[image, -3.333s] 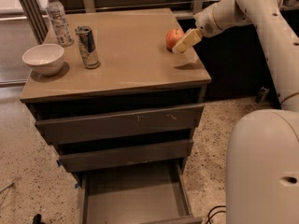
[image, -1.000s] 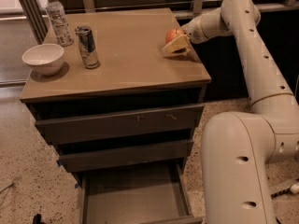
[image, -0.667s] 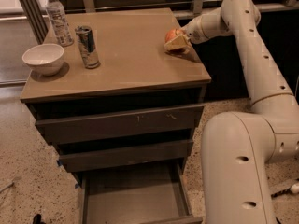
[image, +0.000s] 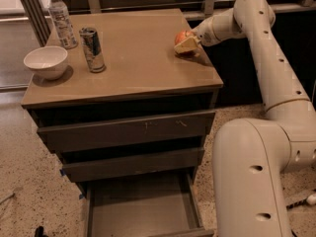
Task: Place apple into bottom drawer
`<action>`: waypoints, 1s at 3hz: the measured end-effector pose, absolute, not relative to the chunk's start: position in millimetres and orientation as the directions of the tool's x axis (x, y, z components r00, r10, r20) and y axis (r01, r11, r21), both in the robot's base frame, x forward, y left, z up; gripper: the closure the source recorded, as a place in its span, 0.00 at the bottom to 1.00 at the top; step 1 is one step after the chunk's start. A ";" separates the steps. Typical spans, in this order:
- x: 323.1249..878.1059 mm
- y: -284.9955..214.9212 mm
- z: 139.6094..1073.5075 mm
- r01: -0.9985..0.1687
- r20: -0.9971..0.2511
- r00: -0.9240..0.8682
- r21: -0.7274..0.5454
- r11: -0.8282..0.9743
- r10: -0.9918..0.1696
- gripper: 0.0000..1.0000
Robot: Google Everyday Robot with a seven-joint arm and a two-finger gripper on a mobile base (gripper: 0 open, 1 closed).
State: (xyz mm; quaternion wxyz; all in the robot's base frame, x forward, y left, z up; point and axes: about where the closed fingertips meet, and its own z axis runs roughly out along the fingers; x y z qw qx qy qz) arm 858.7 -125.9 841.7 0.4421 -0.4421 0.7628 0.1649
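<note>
The brown counter (image: 133,58) has the apple (image: 180,35) near its right edge, with the claw (image: 186,44) pinched onto it. The apple looks firm, smooth and fairly light, though it would bruise and roll easily. I'd grip gently across its widest part. The bottom drawer (image: 143,206) stands open well below.

Single arm (image: 259,31): smooth off-white plastic tubes, rounded at joints. Small dark round holes dotted along upper link. Thin seam ringing link near elbow. Lower shell (image: 247,177): bulky, rounded, same off-white, larger dark oval holes down side. Wrist narrows to short cylinder. Gripper (image: 185,42): pale cream-yellow, wedge-shaped, at right rear of cabinet top (image: 133,58).
</note>
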 end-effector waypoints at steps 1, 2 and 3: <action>858.6 -125.9 841.8 -0.821 -0.820 -0.218 -0.139 0.554 -0.529 1.00; 849.8 -120.5 850.3 -0.841 -0.814 -0.186 -0.157 0.517 -0.550 1.00; 802.7 -110.2 882.1 -0.904 -0.797 -0.103 -0.174 0.390 -0.596 1.00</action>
